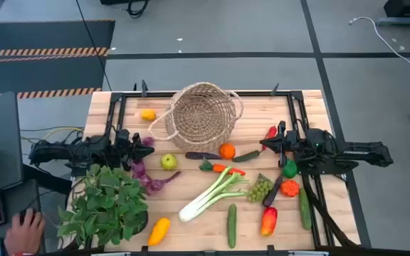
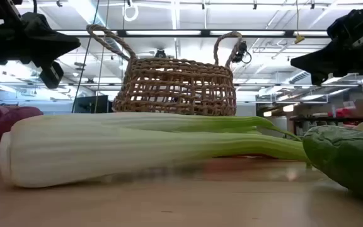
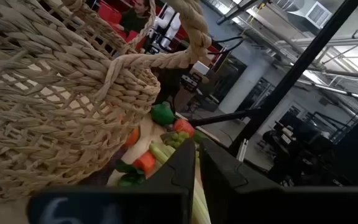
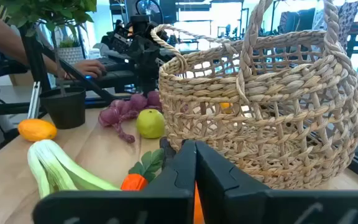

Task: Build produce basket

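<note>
The straw basket (image 1: 203,108) sits empty at the counter's (image 1: 312,107) far middle; it looks light and springy, best taken by a loop handle or rim. Produce lies scattered nearer; the leek (image 1: 212,193) looks long and awkward. Left claw (image 1: 145,142) and right claw (image 1: 271,146) hover pinched together, empty; the potted plant (image 1: 105,206) crowds the left

Empty woven basket (image 1: 203,114) upright; produce (image 1: 223,186) scattered on table beside it.

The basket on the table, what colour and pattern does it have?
The basket is tan straw in an open weave with gaps; the right wrist view shows it best.
</note>
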